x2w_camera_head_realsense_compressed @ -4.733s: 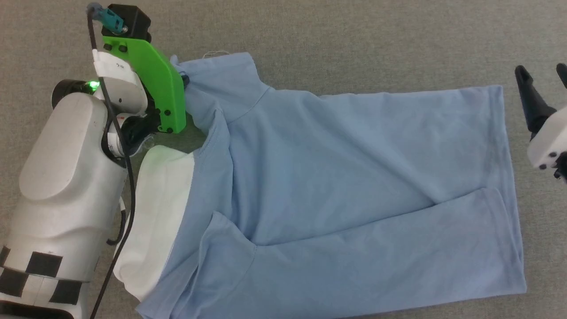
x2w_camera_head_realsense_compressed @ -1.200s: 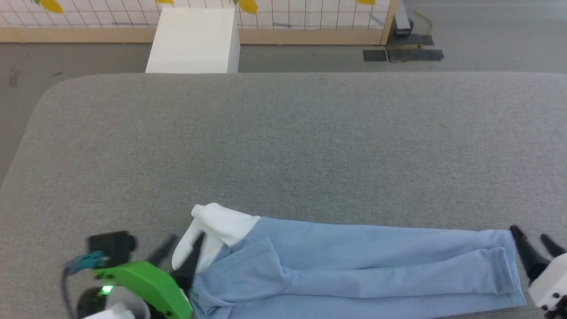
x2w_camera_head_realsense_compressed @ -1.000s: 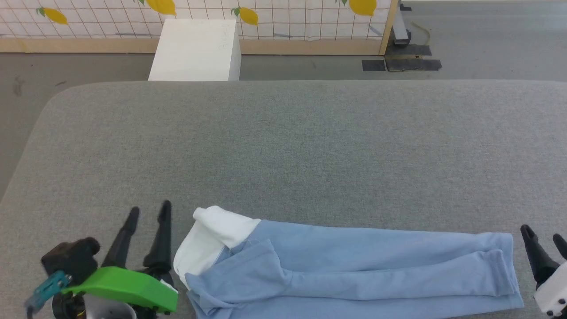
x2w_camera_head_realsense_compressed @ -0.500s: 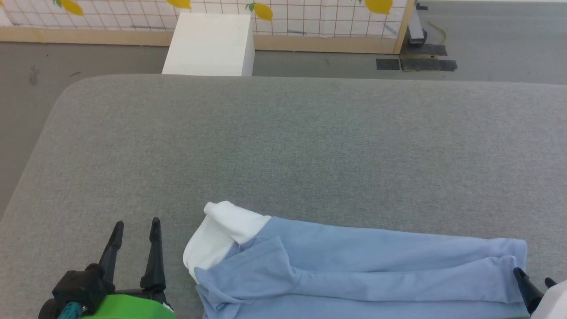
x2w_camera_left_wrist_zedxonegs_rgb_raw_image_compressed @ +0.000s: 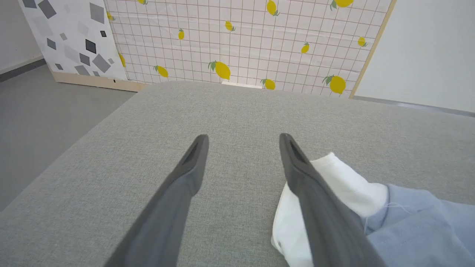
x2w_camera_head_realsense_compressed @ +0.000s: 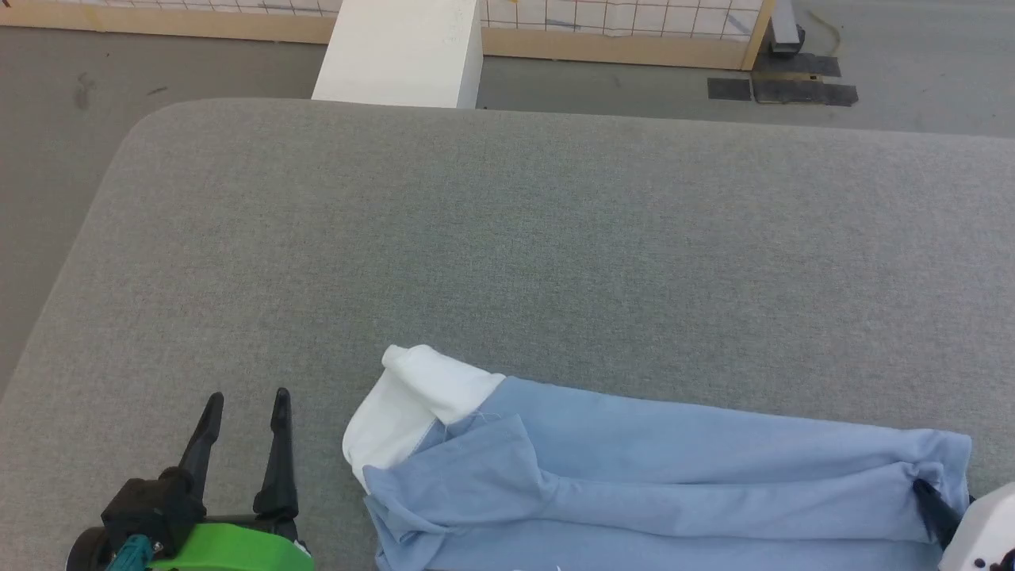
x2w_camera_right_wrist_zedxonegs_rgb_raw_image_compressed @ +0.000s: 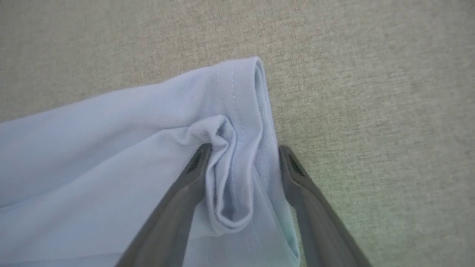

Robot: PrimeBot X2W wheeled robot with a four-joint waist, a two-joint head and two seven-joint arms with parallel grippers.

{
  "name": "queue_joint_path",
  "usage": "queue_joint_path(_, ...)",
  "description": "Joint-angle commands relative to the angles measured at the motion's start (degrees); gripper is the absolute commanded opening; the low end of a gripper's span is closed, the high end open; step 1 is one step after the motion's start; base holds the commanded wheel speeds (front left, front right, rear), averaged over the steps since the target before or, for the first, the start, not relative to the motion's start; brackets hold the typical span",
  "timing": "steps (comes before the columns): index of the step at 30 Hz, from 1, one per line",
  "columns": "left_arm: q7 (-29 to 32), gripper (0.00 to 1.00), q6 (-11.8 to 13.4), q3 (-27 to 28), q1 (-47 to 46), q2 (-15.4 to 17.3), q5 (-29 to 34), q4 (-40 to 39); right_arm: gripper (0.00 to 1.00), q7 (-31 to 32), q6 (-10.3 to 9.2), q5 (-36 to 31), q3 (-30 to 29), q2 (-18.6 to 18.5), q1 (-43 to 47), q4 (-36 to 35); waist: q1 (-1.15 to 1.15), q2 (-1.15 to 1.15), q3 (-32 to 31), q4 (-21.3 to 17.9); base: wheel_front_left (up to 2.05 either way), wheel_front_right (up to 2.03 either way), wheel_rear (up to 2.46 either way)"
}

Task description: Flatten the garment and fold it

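Observation:
The garment (x2w_camera_head_realsense_compressed: 658, 484), light blue with a white collar (x2w_camera_head_realsense_compressed: 412, 392), lies folded into a long narrow strip along the near edge of the grey table. My left gripper (x2w_camera_head_realsense_compressed: 247, 396) hangs open over bare table just left of the collar, touching nothing. In the left wrist view the left gripper (x2w_camera_left_wrist_zedxonegs_rgb_raw_image_compressed: 243, 136) shows empty jaws, with the collar (x2w_camera_left_wrist_zedxonegs_rgb_raw_image_compressed: 345, 181) behind its right finger. My right gripper (x2w_camera_right_wrist_zedxonegs_rgb_raw_image_compressed: 245, 148) is open, its fingers astride a bunched fold of the hem (x2w_camera_right_wrist_zedxonegs_rgb_raw_image_compressed: 237, 111). In the head view one of its dark fingers (x2w_camera_head_realsense_compressed: 932, 507) rests on the garment's right end.
The grey padded table (x2w_camera_head_realsense_compressed: 507, 238) stretches far beyond the garment. A white box (x2w_camera_head_realsense_compressed: 400, 51) stands on the floor past its far edge, before a wooden-framed grid panel (x2w_camera_head_realsense_compressed: 634, 20). A lemon-patterned screen (x2w_camera_left_wrist_zedxonegs_rgb_raw_image_compressed: 241, 40) rises behind the table in the left wrist view.
The head view has tilted and shifted. My left gripper drew back from the collar and stands open beside it. My right gripper moved from beside the hem onto it.

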Motion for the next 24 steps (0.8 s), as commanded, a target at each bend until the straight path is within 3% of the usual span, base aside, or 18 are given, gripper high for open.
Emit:
queue_joint_path(1,0.2,1.0,-0.1,0.0,-1.0,0.6,0.2,0.2,0.0,0.4,-0.09,-0.5,0.8,0.7,-0.5,2.1,0.0,0.0,0.0,0.0,0.0,0.0,0.0)
queue_joint_path(12,1.2,1.0,1.0,-0.6,-0.8,2.1,1.9,1.0,0.0,-1.8,-0.09,-1.9,-3.6,-2.9,-3.0,1.0,0.0,0.0,-0.3,-1.0,0.0,0.0,0.0)
queue_joint_path(24,-0.2,1.0,-1.3,-2.2,-1.9,2.1,2.4,2.6,0.0,-2.7,-0.09,-7.0,-12.2,-9.0,-3.9,2.4,0.0,0.0,-2.5,-1.6,0.0,0.0,0.0)
